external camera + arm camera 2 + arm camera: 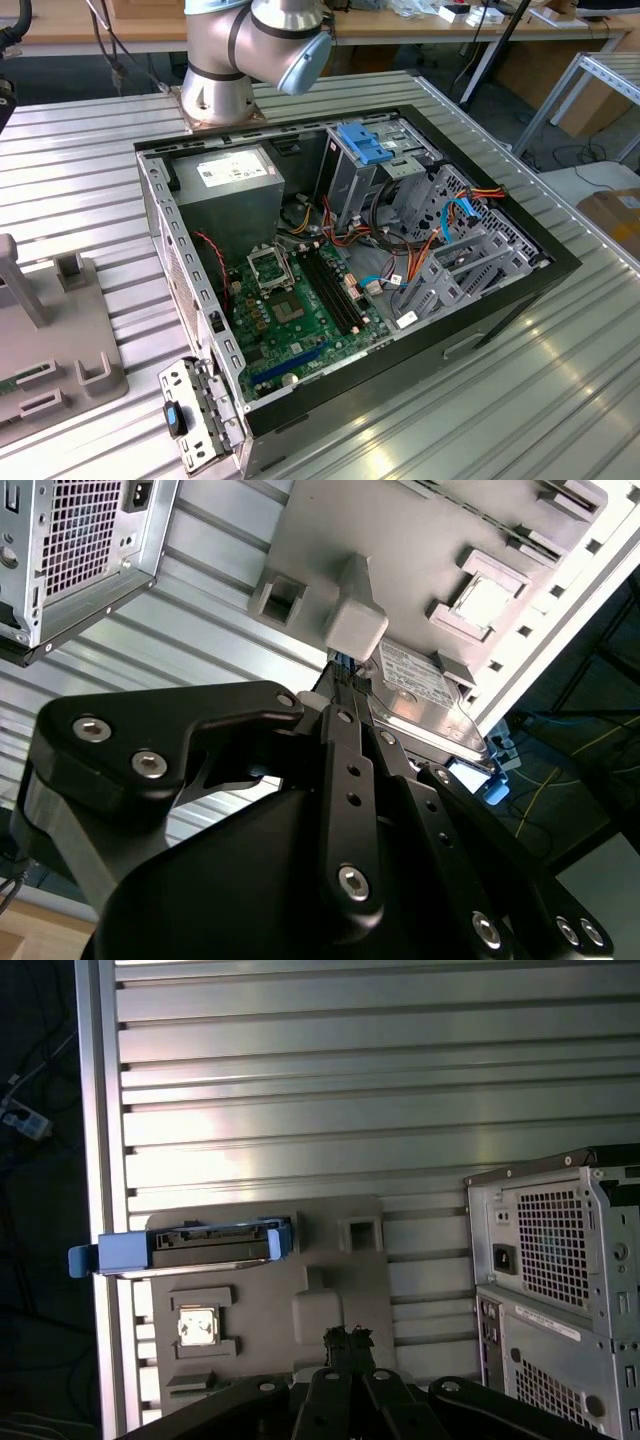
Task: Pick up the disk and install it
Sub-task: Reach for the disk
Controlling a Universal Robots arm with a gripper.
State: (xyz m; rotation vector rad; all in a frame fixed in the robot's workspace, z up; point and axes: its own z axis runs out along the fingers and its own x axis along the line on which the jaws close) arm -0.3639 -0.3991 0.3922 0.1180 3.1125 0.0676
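The disk (210,1245) is a grey drive in a bright blue carrier. It stands on its edge at the end of a grey fixture plate (270,1300), close to the table's side edge. In the second wrist view the disk's (425,685) labelled face shows just past a pale post of the plate. My gripper (346,1338) hovers above the plate, a short way from the disk and not touching it. Its black fingertips are shut together with nothing between them. In the second wrist view the gripper (325,695) points at the plate near the post.
The open computer case (170,230) lies on the ribbed aluminium table (520,400), with an upright grey bay topped by a blue latch (365,145) inside. The grey fixture plate (60,340) sits at the exterior view's left. The case's rear panel (550,1250) stands beside the plate.
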